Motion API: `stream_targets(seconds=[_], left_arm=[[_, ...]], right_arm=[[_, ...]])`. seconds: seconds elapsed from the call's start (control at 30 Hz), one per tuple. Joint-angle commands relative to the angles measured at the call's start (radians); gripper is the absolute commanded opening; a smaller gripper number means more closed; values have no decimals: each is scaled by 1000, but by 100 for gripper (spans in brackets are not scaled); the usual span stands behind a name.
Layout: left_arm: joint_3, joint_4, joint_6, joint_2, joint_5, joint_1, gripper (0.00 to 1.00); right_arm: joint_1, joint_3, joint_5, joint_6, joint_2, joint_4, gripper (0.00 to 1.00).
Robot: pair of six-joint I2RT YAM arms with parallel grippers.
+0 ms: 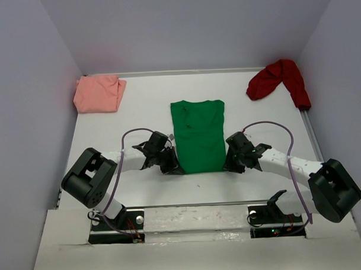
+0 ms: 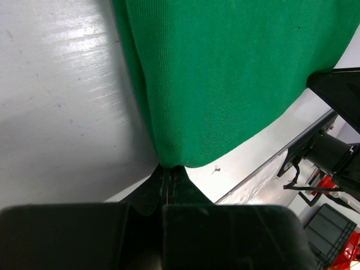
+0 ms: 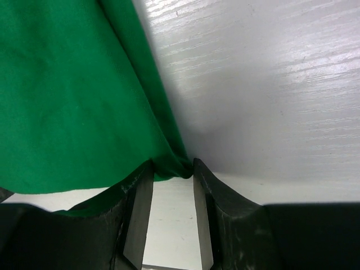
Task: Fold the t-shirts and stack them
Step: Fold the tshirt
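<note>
The bright green t-shirt point(image 1: 198, 137) lies flat in the middle of the table, folded into a long narrow strip. My left gripper point(image 1: 174, 169) is at its near left corner, and the left wrist view shows the jaws of the left gripper point(image 2: 169, 167) pressed together with the green cloth point(image 2: 236, 73) pinched at their tips. My right gripper point(image 1: 229, 166) is at the near right corner. In the right wrist view the right gripper point(image 3: 171, 169) has a gap between its fingers, and the corner of the green t-shirt point(image 3: 67, 95) sits between the tips.
A salmon-pink t-shirt point(image 1: 99, 93) lies folded at the far left. A dark red t-shirt point(image 1: 279, 78) lies crumpled at the far right, against the wall. Grey walls close in the white table point(image 1: 138, 113) on three sides.
</note>
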Motion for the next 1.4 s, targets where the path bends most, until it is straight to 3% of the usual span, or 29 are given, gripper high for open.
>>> stream_targets(seconds=[0.0, 0.1, 0.2, 0.23, 0.83, 1.37], left_arm=[[-5, -39, 34, 15, -39, -4, 0], [-10, -39, 34, 8, -39, -4, 0], [-12, -42, 36, 3, -39, -4, 0], [-12, -48, 37, 0, -42, -4, 0], [-113, -159, -3, -192, -134, -5, 0], [-156, -161, -7, -221, -132, -5, 0]], right_arm=[[8, 4, 50, 15, 29, 19, 40], [8, 3, 59, 20, 29, 10, 37], [8, 1, 69, 33, 21, -7, 5], [8, 3, 72, 41, 20, -12, 0], [101, 88, 206, 50, 43, -156, 0], [101, 69, 252, 125, 23, -227, 0]])
